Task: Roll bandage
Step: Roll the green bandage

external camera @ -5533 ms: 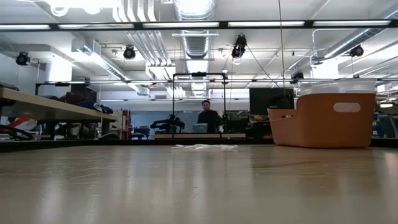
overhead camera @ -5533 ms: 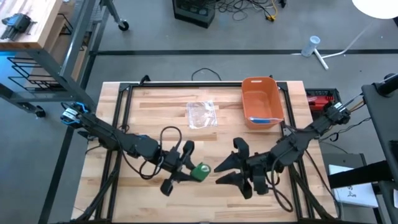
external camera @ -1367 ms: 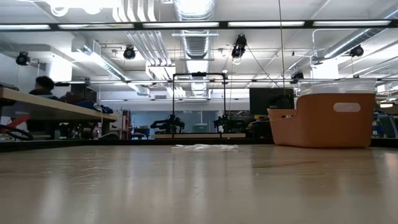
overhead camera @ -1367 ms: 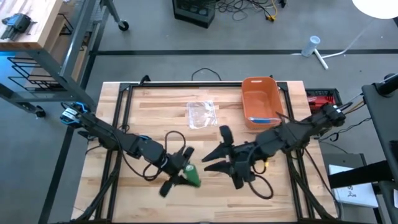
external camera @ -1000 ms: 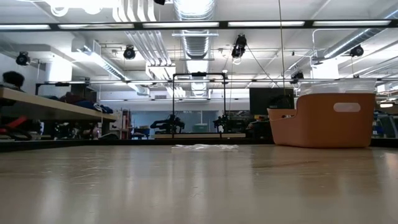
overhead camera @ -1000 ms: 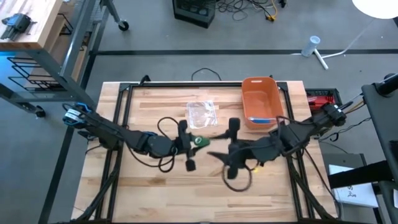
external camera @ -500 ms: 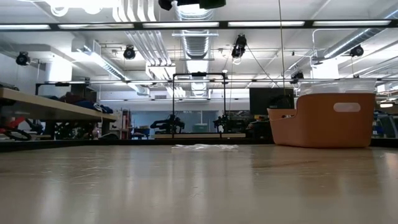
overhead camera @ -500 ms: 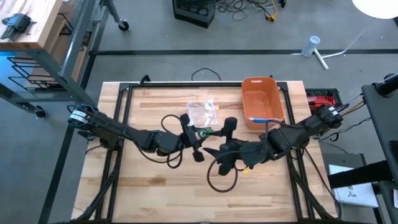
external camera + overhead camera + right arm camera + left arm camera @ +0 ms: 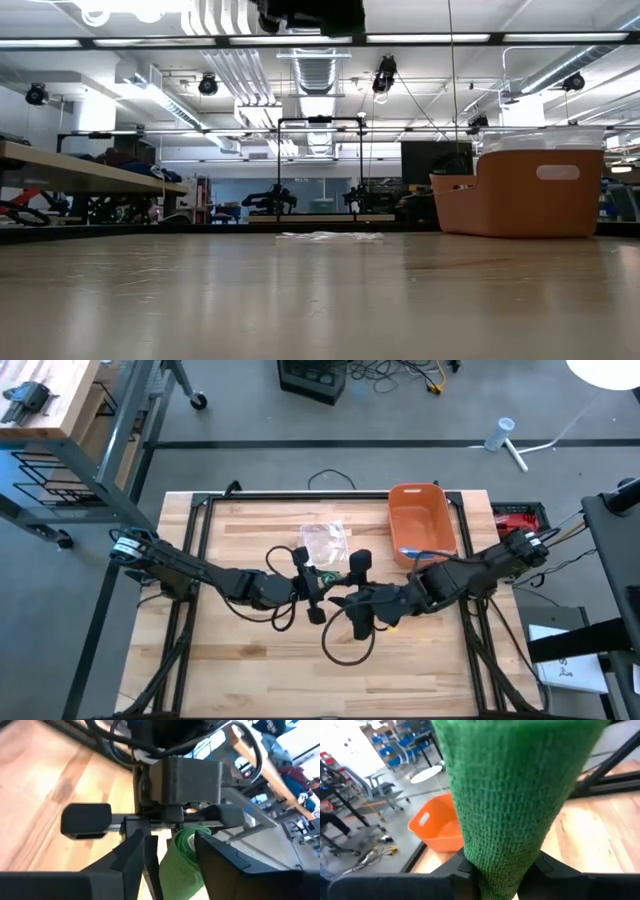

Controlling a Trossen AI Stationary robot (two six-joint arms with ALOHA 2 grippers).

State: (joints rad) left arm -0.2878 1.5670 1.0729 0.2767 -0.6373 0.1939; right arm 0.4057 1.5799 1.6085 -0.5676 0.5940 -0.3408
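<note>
Left hand clamps the green bandage near the orange bin; right hand, fingers apart, straddles it to wind.

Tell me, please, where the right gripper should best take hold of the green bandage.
Probably on the free part of the bandage standing up from the left gripper, which is shut on its lower end. The right gripper faces it and brackets that part, so closing from both sides suits.
</note>
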